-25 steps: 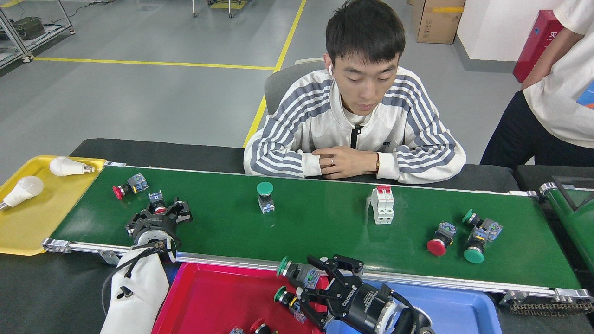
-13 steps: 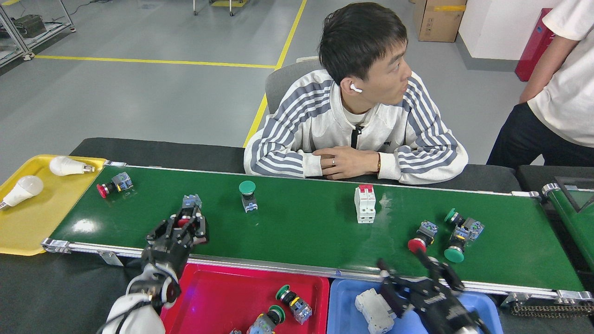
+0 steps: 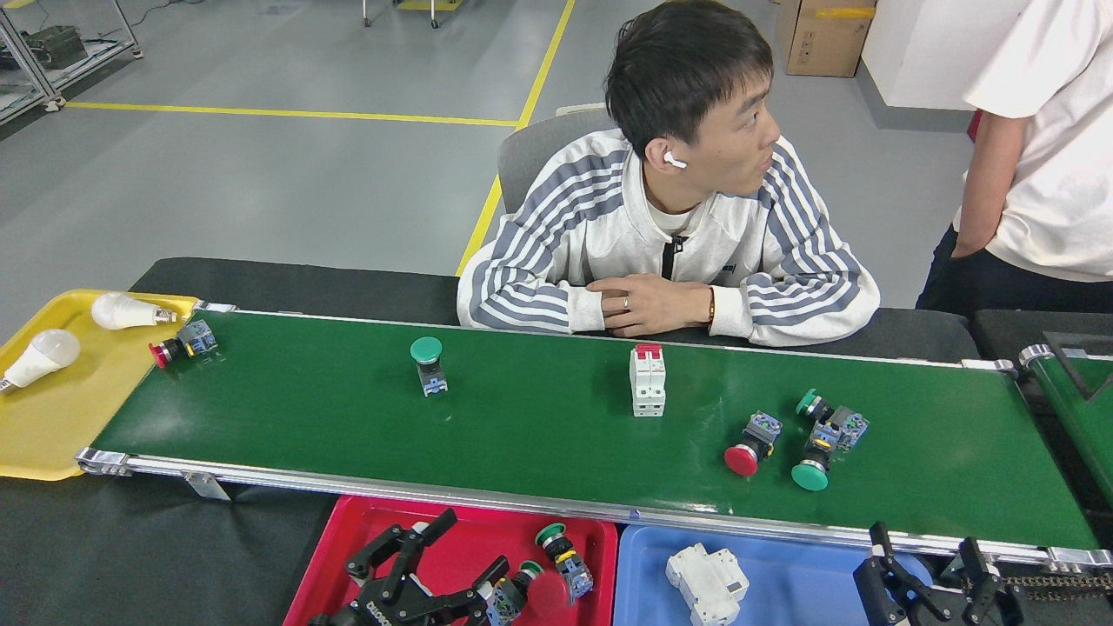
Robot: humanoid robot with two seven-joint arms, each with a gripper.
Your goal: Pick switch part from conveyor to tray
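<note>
The conveyor (image 3: 556, 435) carries several switch parts: a red-button one (image 3: 178, 343) at its far left end, an upright green-button one (image 3: 426, 365), a red mushroom one (image 3: 752, 443) and a green pair (image 3: 826, 430). My left gripper (image 3: 465, 548) hangs open over the red tray (image 3: 348, 556). A blurred red-button switch (image 3: 522, 598) sits just off its fingertip, beside a green-button switch (image 3: 563, 552) lying in the tray. My right gripper (image 3: 926, 556) is open and empty, low at the blue tray's (image 3: 809, 600) right end.
A white breaker (image 3: 648, 380) stands mid-belt and another (image 3: 709, 584) lies in the blue tray. A yellow tray (image 3: 52, 417) with two bulbs sits at the left. A seated person (image 3: 669, 252) leans on the far edge. A smaller angled belt (image 3: 1074, 409) is at the right.
My left gripper carried a red-button switch off the belt down to the red tray and opened. My right gripper swung right past the blue tray. Parts on the belt drifted left.
</note>
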